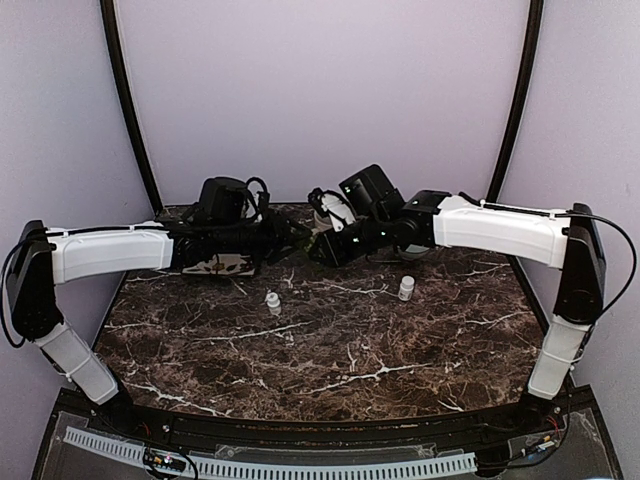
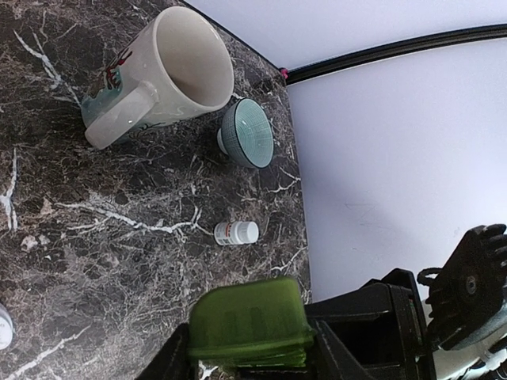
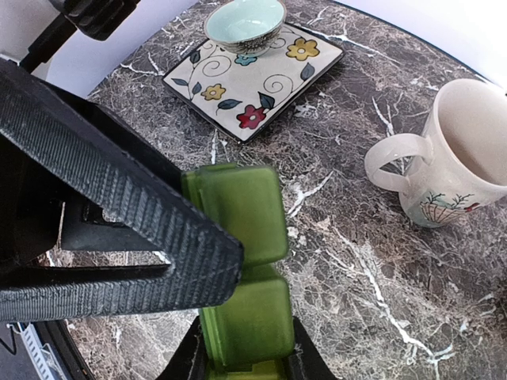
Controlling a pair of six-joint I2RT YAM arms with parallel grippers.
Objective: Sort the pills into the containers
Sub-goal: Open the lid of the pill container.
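Left of the green pill box [image 3: 238, 214], flowered plate [image 3: 269, 79] with a pale bowl [image 3: 245, 22] on it. Left jaws clenched on the pill box, lifted off the worktop [image 1: 330, 350] (barely visible from above). Right jaws gripping the same pill box from the opposite side. Nearer than the pill box, left bottle [image 1: 273, 300] and right bottle [image 1: 406, 288], upright, well apart.

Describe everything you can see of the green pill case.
The green pill case looks like translucent plastic: a narrow box with rounded corners, split into lidded compartments, two of which show in the right wrist view. Whether the lids are latched is unclear. It hangs above the marble table, not resting on it. The left pincer and the right pincer both clamp it.
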